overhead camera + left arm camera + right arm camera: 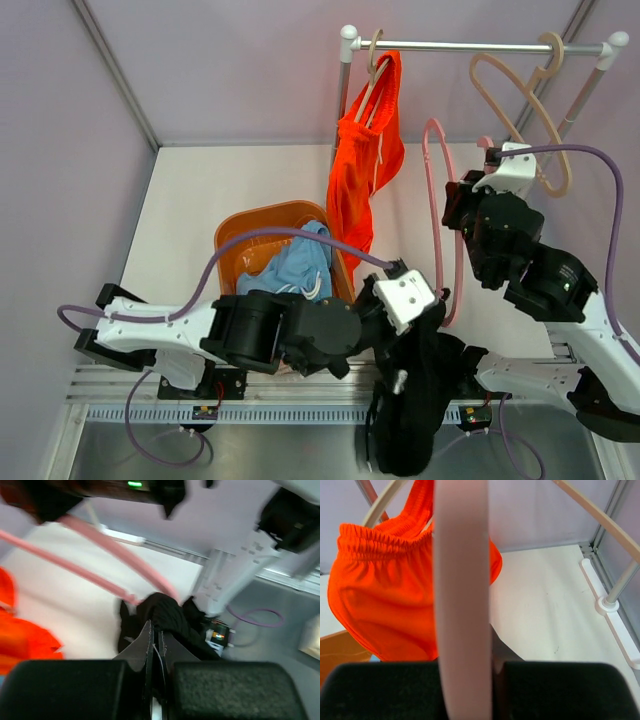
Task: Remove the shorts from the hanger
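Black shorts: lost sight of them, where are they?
Top view, lower middle: black shorts hang at the near edge of the table, pinched in the left hand, below the pink hanger the right hand holds.

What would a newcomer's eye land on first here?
The bright orange shorts hanging from a beige hanger on the back rail. Next, the black shorts dangling at the near edge, pinched by the left end effector, while the right end effector clamps a pink hanger. Light blue shorts lie in the orange basket.
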